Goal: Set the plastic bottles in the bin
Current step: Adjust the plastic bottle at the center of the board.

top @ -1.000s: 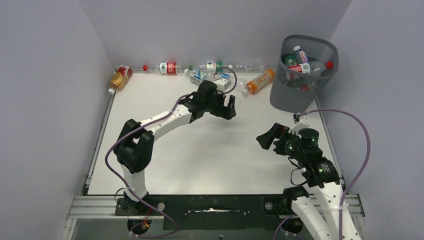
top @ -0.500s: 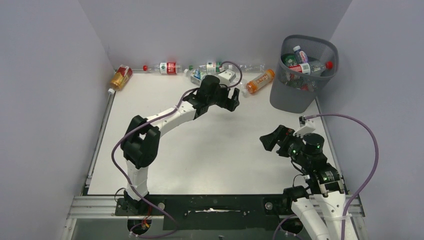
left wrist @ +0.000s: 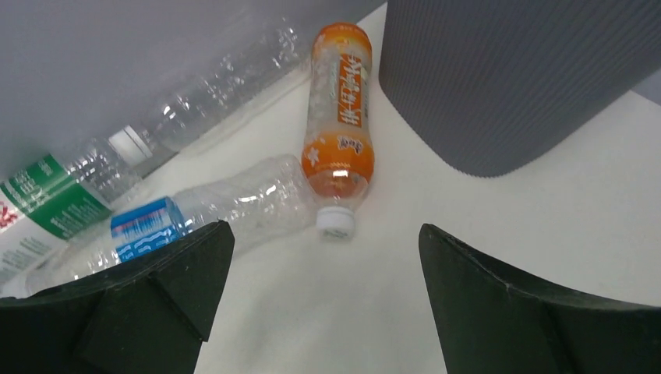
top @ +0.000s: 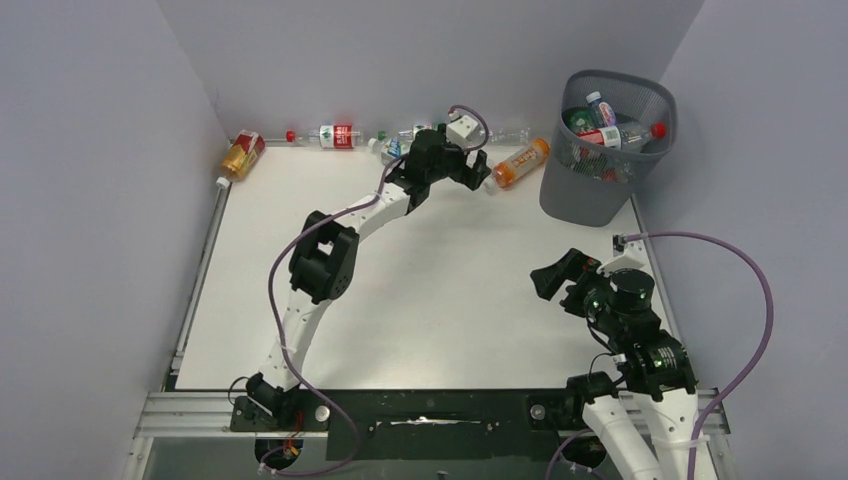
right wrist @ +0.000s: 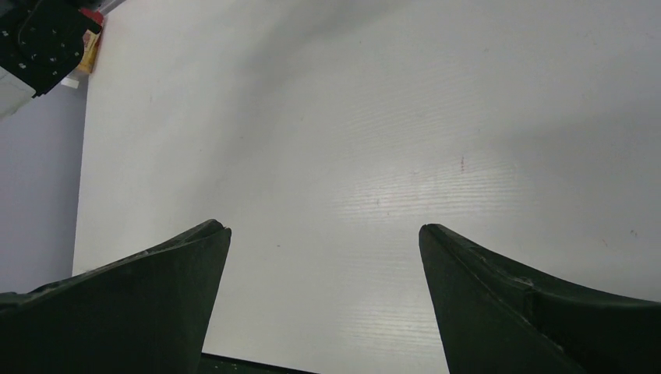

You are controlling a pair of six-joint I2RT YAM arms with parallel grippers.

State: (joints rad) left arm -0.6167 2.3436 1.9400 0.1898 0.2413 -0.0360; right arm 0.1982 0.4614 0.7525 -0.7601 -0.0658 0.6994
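Note:
The dark mesh bin stands at the far right and holds several plastic bottles. An orange bottle lies just left of it, white cap toward me. My left gripper is open right before that cap, with nothing between its fingers. In the left wrist view the orange bottle lies ahead of the left gripper, beside a clear blue-labelled bottle and the bin. My right gripper hangs open over bare table at the near right; the right wrist view shows the right gripper empty.
More bottles line the back wall: an amber one at the far left corner, a red-labelled one, a green-labelled one and a clear one. Grey walls close in the table on three sides.
My left arm has stretched toward the far right, bringing its open gripper up to the orange bottle's cap. The right arm has drawn back a little to the right.

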